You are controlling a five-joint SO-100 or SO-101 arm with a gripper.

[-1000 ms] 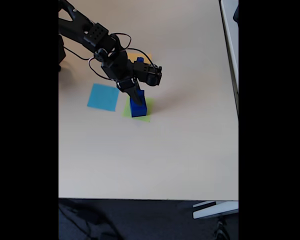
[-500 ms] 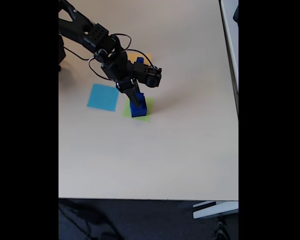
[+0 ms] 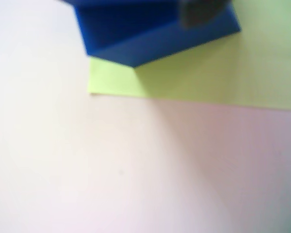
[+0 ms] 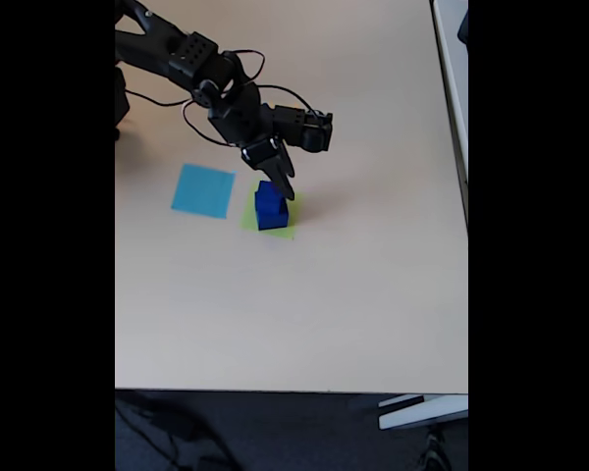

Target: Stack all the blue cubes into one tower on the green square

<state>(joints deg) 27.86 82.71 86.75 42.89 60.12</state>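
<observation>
My fingers [image 4: 284, 186] hang just above the blue cubes [image 4: 270, 207]; they are apart. A smaller cube sits on a larger one, both on the green square [image 4: 287, 230]. In the wrist view the big cube's [image 3: 150, 34] lower corner stops near the green square's [image 3: 203, 77] left edge. A light-blue square [image 4: 203, 190] lies just left in the fixed view. The pale worktop [image 4: 304, 314] spreads wide toward its near edge and right edge.
</observation>
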